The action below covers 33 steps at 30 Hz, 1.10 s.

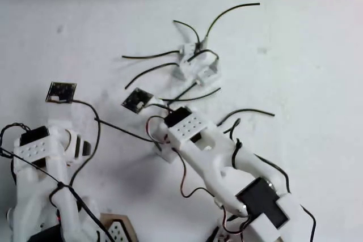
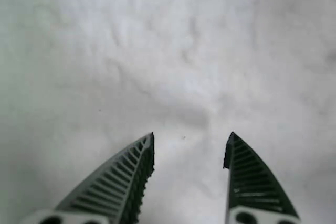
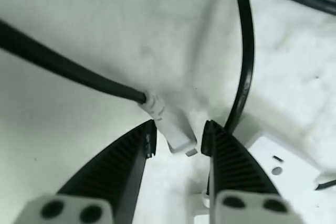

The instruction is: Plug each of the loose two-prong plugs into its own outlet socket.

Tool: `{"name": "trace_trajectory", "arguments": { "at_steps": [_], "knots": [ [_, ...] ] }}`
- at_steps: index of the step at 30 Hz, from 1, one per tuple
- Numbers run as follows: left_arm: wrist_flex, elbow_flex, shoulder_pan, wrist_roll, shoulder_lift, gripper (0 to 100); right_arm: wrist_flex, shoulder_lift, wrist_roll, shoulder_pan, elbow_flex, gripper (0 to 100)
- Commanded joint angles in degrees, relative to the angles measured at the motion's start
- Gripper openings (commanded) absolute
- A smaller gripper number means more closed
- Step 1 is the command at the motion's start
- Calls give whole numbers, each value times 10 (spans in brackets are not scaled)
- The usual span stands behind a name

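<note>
Around your work area the white table (image 1: 306,55) carried a tangle. Black cords (image 1: 148,56) fanned out from a white cluster (image 1: 195,66) of sockets & plugs toward the far middle. Nearer the arms lay small black square boards: one black board (image 1: 60,92) just ahead of the left arm (image 1: 39,162), and a second board (image 1: 136,100) just ahead of the right arm (image 1: 210,151). Thin red wires (image 1: 184,177) looped off the right arm's side.

In the right wrist view, a second cord (image 3: 245,51) ran down past one finger and crowded the spot beside the plug. A white socket block (image 3: 278,166) sat right next to that same finger.

The plug (image 3: 170,124) was a small white body w/ a ribbed collar where its own black cord (image 3: 63,66) entered. It lay on the table btwn the fingers of your right gripper (image 3: 178,132). The jaws stood partway apart, straddling it. A sliver of gap showed on one side, so no firm pinch could be seen. Its prongs couldn't be made out.

Your left gripper (image 2: 190,140) hung over bare table, jaws spread wide, nothing in them.

Counts:
- 2 arms
- 2 black boards
- 1 plug btwn the right fingers
- 1 socket block beside it
- at least 5 cord runs in the high view
- pieces in the white cluster were too bunched to count
</note>
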Motion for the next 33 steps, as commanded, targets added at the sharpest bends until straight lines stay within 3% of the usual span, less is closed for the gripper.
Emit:
{"name": "trace_trajectory", "arguments": {
  "at_steps": [1, 7, 13, 19, 33],
  "knots": [
    [-6, -2, -4, -1, -27, 222, -13, -23, 0, 7, -16, 141],
    [-6, -2, -4, -1, -27, 222, -30, -10, 0, -2, -4, 138],
    [-6, -2, -4, -1, -27, 222, -29, -22, 4, -1, -6, 38],
    [-6, -2, -4, -1, -27, 222, -28, -21, 4, 0, 15, 84],
    [-6, -2, -4, -1, -27, 222, -25, -21, 4, -2, 25, 85]
  ]
}}
